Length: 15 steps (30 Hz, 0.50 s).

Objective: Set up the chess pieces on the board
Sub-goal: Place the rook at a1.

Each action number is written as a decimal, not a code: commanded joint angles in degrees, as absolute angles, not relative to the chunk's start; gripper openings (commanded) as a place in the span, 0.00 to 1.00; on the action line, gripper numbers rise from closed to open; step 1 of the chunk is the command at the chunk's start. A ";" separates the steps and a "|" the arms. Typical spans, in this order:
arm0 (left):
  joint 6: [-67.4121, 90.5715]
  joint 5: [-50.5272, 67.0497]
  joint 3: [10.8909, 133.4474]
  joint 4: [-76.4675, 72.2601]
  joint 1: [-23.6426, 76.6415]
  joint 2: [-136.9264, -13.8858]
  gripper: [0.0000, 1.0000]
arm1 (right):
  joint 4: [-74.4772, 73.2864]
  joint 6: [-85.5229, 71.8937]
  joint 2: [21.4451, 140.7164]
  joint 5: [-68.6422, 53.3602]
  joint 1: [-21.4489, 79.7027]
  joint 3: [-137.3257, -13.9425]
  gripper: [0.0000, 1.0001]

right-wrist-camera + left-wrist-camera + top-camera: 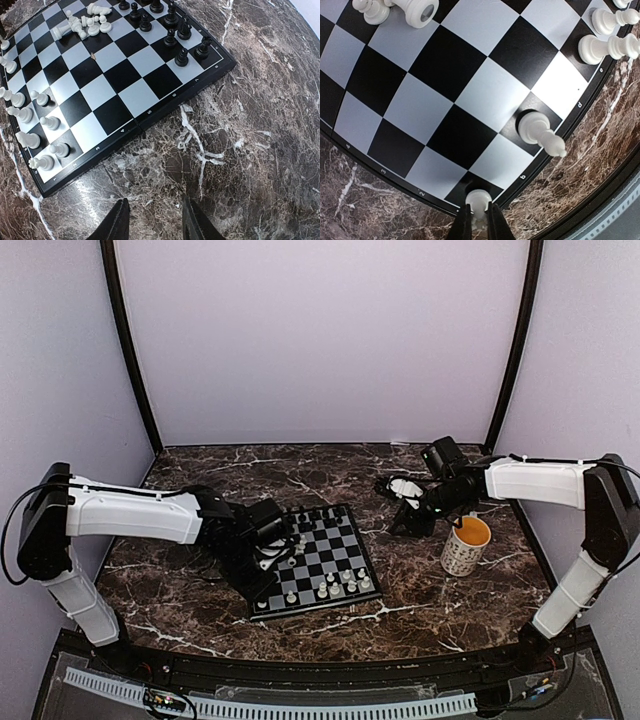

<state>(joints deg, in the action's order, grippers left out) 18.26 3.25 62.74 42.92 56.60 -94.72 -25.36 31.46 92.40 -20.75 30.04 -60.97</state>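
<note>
A white piece (479, 199) is clamped in the left gripper (479, 214) on the board's (435, 65) corner square; the right gripper (155, 204) is parted, empty.

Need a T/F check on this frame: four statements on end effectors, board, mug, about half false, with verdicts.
1. The left end effector is shut on a white piece at a corner square of the board. True.
2. The right end effector holds a black piece. False: it is open and empty above the marble table.
3. Several toppled white pieces lie on the board. True.
4. The mug stands on the board. False: it stands on the table, right of the board in the top view.
</note>
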 commanded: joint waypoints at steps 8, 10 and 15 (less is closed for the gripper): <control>18.28 1.74 61.94 43.84 57.13 -94.77 0.18 | -25.03 32.09 92.77 -20.59 30.50 -61.09 0.38; 18.28 1.61 61.92 43.71 57.17 -94.63 0.23 | -25.03 32.09 92.84 -20.59 30.48 -61.08 0.37; 18.22 0.82 62.51 44.24 57.14 -94.35 0.29 | -25.14 31.99 92.84 -20.57 30.50 -61.17 0.37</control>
